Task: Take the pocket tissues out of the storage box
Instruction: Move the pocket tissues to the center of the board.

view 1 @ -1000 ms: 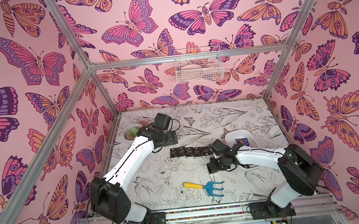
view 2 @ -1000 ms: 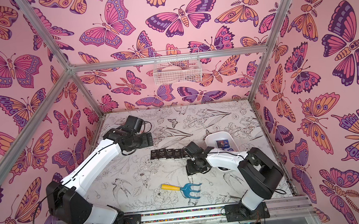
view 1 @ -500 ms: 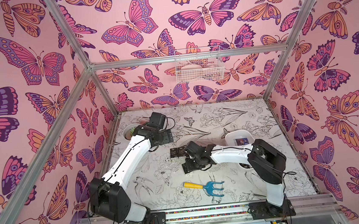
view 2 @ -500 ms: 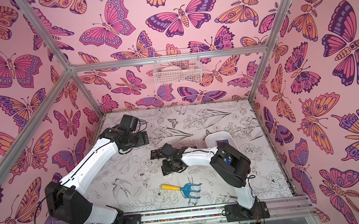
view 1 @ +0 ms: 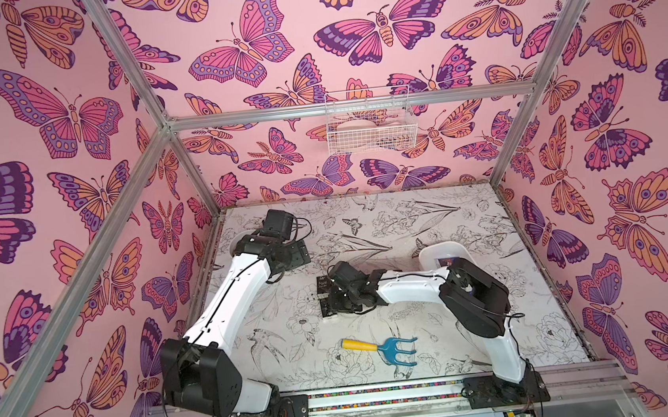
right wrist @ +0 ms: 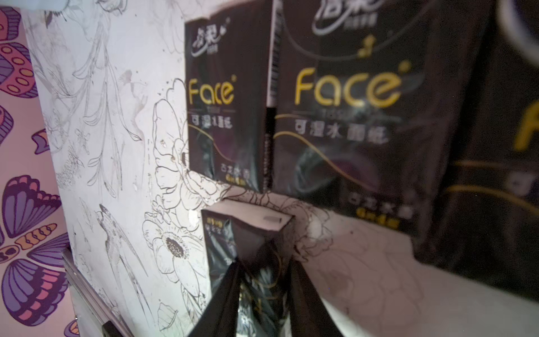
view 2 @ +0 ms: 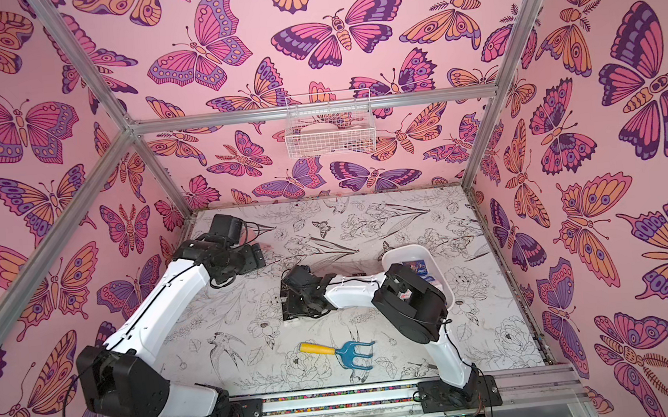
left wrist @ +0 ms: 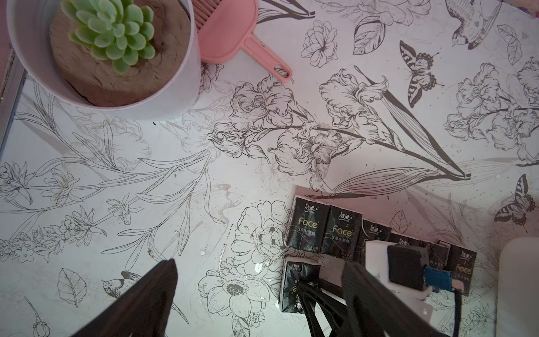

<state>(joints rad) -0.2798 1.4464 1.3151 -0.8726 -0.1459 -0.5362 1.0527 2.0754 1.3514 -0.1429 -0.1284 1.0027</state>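
Note:
Several black "Face" pocket tissues (left wrist: 309, 227) lie in a row on the table, with the row's left end (view 1: 322, 285) showing beside my right wrist. My right gripper (right wrist: 264, 262) is shut on one more black packet (right wrist: 227, 242), low over the table just in front of that left end (view 1: 326, 307). The white storage box (view 1: 431, 252) stands to the right, partly behind my right arm, with a blue packet (view 2: 416, 266) inside. My left gripper (left wrist: 260, 264) hangs open and empty at the far left (view 1: 301, 255).
A white pot with a green succulent (left wrist: 186, 87) and a pink scoop (left wrist: 233, 35) stand at the far left corner. A yellow-handled blue rake (view 1: 381, 347) lies near the front. A white wire basket (view 1: 370, 126) hangs on the back wall.
My right gripper has carried the black packet leftward from near the box to the left end of the row. The left arm has barely shifted.

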